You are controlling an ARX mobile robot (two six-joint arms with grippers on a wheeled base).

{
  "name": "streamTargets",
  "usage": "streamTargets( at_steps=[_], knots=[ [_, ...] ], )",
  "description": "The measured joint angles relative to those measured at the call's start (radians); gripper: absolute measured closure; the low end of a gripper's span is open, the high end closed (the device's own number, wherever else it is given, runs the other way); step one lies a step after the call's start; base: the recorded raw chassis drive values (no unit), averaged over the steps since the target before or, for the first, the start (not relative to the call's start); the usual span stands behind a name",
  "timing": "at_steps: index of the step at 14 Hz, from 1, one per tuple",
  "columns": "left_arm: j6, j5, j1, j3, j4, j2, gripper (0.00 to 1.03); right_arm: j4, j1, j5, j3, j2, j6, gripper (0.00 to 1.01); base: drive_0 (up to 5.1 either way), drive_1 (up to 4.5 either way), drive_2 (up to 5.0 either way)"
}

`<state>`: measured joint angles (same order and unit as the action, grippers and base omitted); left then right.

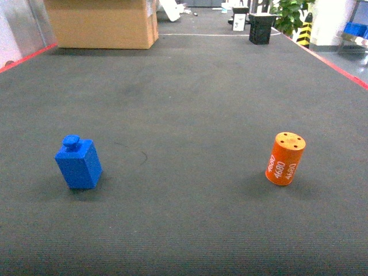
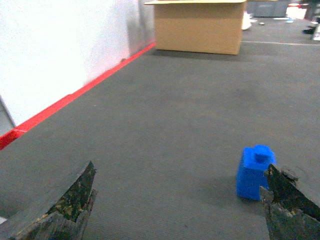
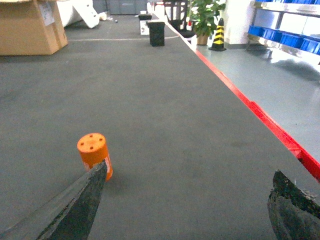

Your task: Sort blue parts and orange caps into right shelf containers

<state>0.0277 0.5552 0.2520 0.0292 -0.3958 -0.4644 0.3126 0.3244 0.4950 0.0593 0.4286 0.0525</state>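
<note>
A blue part (image 1: pixel 79 163), a block with a round stud on top, stands on the dark mat at the left. An orange cap (image 1: pixel 285 158) with white "4680" print stands at the right. Neither gripper shows in the head view. My left gripper (image 2: pixel 180 172) is open and empty, and the blue part (image 2: pixel 254 171) sits just beyond its right fingertip. My right gripper (image 3: pixel 190 172) is also open and empty, with the orange cap (image 3: pixel 94 152) just past its left fingertip. The blue right shelf containers (image 3: pixel 285 37) sit on a metal rack far off to the right.
A large cardboard box (image 1: pixel 100 23) stands at the mat's far left, and a black bin (image 1: pixel 261 27) at the far edge. Red tape (image 3: pixel 270 125) borders the mat on the right, with grey floor beyond. A white wall (image 2: pixel 55 55) runs along the left side.
</note>
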Motion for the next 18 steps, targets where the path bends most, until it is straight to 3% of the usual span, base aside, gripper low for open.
streamTargets(
  at_steps=[1,2,4,7,9,18],
  knots=[
    [-0.011,-0.029,-0.023,0.053,-0.206,-0.223,0.05,0.207,0.023,0.004,0.048,0.219,0.0,0.03,0.0,0.0,0.0],
    [-0.033,-0.089,-0.035,0.138,-0.401,-0.447,0.05,0.397,0.023,-0.027,0.115,0.441,0.003,0.03,0.0,0.0,0.0],
    [-0.051,-0.171,-0.047,0.285,-0.629,-0.853,0.05,0.611,0.015,-0.095,0.253,0.83,0.016,0.03,0.0,0.0,0.0],
    [-0.093,-0.218,-0.052,0.416,-0.655,-1.234,0.05,0.638,0.016,-0.121,0.409,1.204,0.068,0.03,0.0,0.0,0.0],
    [-0.103,-0.233,-0.037,0.47,-0.677,-1.311,0.05,0.638,0.016,-0.122,0.465,1.3,0.097,0.03,0.0,0.0,0.0],
    [-0.105,-0.241,-0.022,0.552,-0.68,-1.495,0.05,0.623,0.017,-0.141,0.597,1.52,0.163,0.03,0.0,0.0,0.0]
  ],
)
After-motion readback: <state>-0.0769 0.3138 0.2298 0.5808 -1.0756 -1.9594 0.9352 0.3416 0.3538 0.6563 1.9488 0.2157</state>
